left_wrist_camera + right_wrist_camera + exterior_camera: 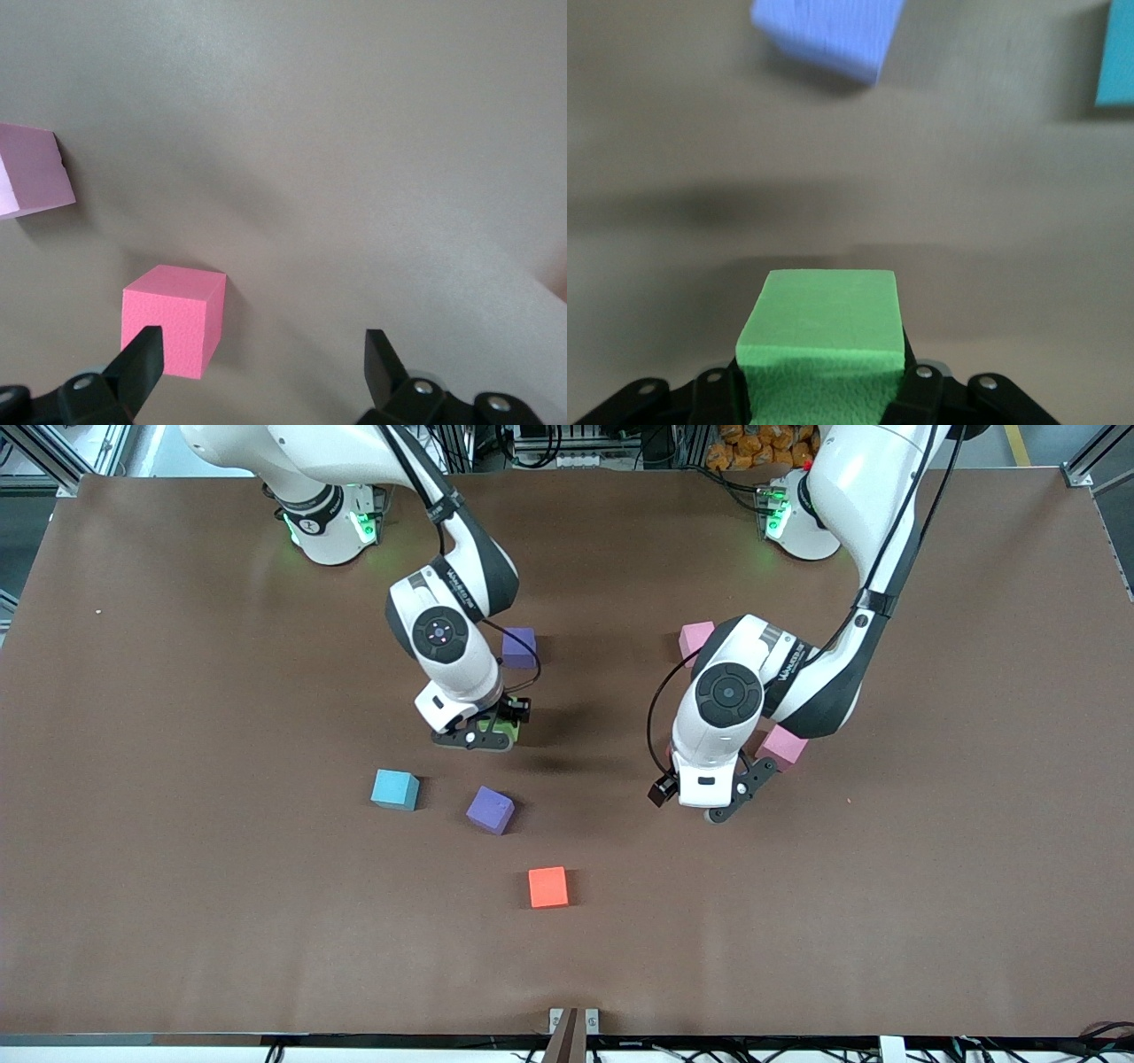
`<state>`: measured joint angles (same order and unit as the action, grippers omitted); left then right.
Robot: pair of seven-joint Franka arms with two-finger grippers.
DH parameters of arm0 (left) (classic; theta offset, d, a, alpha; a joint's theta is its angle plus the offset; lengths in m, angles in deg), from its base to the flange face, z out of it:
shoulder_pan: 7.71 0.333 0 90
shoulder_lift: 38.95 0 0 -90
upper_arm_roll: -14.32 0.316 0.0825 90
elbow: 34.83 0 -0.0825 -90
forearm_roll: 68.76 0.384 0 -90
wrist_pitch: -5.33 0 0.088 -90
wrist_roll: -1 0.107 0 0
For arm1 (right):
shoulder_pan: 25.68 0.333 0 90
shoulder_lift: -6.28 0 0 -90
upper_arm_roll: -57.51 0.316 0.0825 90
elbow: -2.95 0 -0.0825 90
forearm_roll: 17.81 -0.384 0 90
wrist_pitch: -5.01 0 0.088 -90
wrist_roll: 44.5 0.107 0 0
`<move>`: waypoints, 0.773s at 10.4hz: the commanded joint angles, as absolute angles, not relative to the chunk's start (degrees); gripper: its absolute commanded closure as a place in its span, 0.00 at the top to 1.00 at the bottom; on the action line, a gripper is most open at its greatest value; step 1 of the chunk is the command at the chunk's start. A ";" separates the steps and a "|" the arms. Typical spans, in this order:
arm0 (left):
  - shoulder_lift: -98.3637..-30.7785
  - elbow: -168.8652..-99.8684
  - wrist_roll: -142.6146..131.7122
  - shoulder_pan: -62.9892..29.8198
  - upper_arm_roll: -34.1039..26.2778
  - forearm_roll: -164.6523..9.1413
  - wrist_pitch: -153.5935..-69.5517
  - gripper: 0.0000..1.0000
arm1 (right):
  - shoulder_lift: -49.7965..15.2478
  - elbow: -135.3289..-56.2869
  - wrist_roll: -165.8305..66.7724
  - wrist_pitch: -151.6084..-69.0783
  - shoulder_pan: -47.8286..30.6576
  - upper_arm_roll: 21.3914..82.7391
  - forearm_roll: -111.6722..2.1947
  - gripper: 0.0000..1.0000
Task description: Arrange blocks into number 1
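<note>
Barely started, going by the spread of the blocks: no line, no shape of a 1 anywhere on the counter [177,868] yet.

Right gripper [483,737] up in the air over the middle of the counter, jaws pinching the green block [821,329]. Held snug on both sides in the right wrist view. Hard to see in the front view, just a sliver of green under the hand.

Left gripper [261,354] up in the air over the counter, jaws spread wide, holding nothing. Just beside one jaw, the nearer pink block [174,319], not between the jaws yet. Maybe the next one to grab, only a guess. Farther pink block [696,640] well apart from it, up toward the arm bases.

Lying loose and scattered: light blue block [395,789] and nearer purple block [490,810] near each other, orange block [548,887] nearest the front camera, farther purple block [519,647] partly hidden by the right arm.

Still to do: put down the green one, bring all the others together, line them up into a 1. Nearly everything left.
</note>
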<state>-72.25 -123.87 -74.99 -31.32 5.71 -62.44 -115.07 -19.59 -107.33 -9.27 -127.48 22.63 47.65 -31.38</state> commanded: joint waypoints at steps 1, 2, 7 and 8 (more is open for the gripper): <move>-71.91 -123.86 -75.82 -30.74 5.01 -61.47 -114.56 1.00 | -18.16 -111.91 -9.34 -128.05 25.63 47.32 -32.57 0.57; -71.91 -123.95 -76.16 -30.74 5.01 -61.47 -114.56 1.00 | -17.98 -113.23 -9.25 -128.14 26.95 47.49 -32.66 0.57; -71.91 -123.95 -76.78 -30.91 5.01 -61.47 -114.56 1.00 | -18.24 -115.96 -6.01 -130.59 31.44 48.81 -34.06 0.58; -71.91 -123.95 -76.78 -31.00 5.01 -61.47 -114.56 1.00 | -18.24 -116.40 -5.48 -131.38 31.45 49.68 -34.50 0.58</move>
<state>-72.25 -123.87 -75.54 -31.30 5.59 -62.44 -115.07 -19.58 -113.92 -6.68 -129.46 30.80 49.00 -32.88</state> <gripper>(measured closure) 0.000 0.423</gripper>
